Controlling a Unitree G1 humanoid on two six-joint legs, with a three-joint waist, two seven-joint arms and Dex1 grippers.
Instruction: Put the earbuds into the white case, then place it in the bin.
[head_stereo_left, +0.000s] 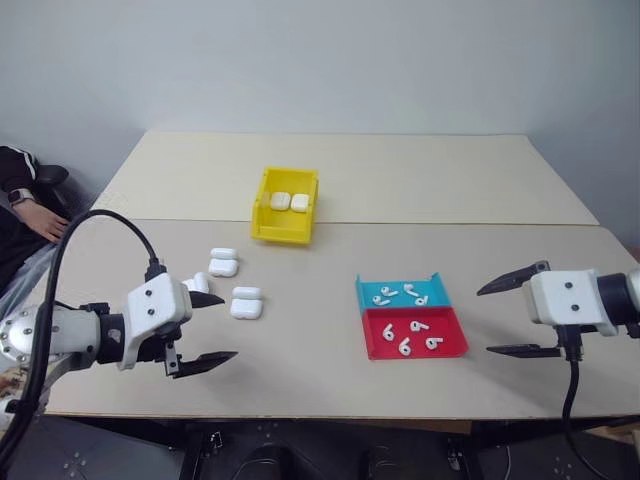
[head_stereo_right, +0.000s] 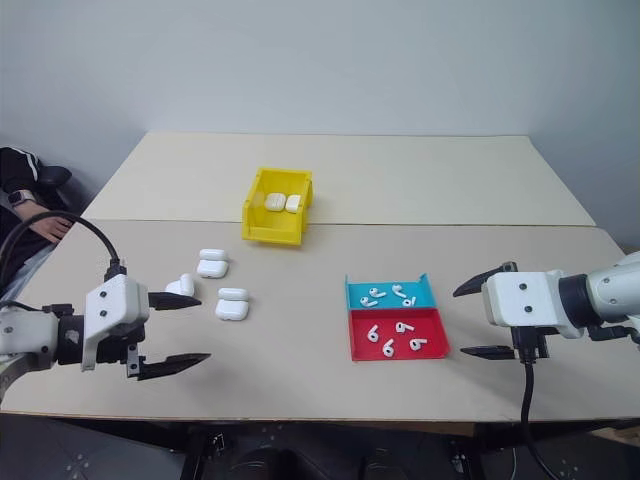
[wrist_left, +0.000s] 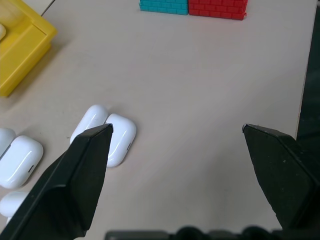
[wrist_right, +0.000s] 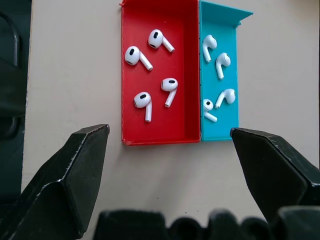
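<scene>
White earbuds (wrist_right: 148, 75): four in red tray (head_stereo_left: 450, 345), four in teal tray (head_stereo_left: 374, 288) just behind, right of centre. Open white cases (head_stereo_left: 246, 303) loose at near left; two more inside yellow bin (head_stereo_left: 268, 225), far centre. Left gripper (head_stereo_left: 207, 328) and right gripper (head_stereo_left: 518, 314) both gaping wide, empty, above table (head_stereo_left: 400, 180). No legible writing anywhere.

White boxy wrists, 2 black pointed fingers per hand (head_stereo_left: 203, 329), black cables.
</scene>
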